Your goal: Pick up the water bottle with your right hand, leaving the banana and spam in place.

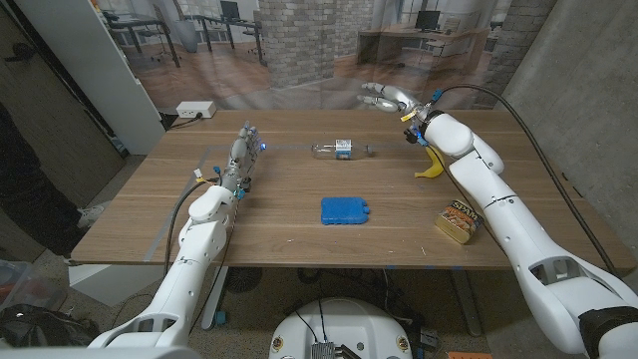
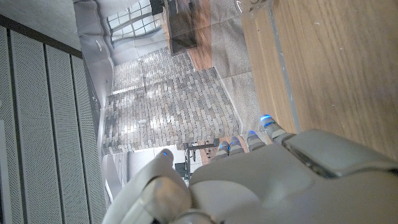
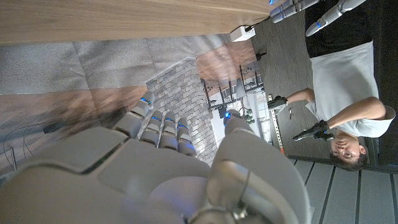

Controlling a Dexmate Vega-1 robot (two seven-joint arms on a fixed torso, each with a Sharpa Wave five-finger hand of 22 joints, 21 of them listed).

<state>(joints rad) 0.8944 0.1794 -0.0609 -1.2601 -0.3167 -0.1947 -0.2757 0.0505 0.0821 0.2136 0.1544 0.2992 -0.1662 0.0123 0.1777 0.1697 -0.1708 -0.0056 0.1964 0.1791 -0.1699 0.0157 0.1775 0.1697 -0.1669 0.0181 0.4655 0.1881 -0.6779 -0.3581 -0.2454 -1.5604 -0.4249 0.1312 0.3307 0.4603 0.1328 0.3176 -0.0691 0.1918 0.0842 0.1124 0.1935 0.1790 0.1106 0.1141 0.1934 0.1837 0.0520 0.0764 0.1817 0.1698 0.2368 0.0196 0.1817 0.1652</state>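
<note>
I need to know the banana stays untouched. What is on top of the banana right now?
The right arm passes over the banana, hiding its far end. Whether they touch is unclear. The right robot hand is raised past the table's far edge.

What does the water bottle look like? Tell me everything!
The water bottle is small, clear and looks like plastic, with a blue-and-white label around its middle. It lies on its side on the wooden table, near the far edge, lengthwise across it. Nothing touches it. The right hand is up beyond it, holding nothing.
</note>
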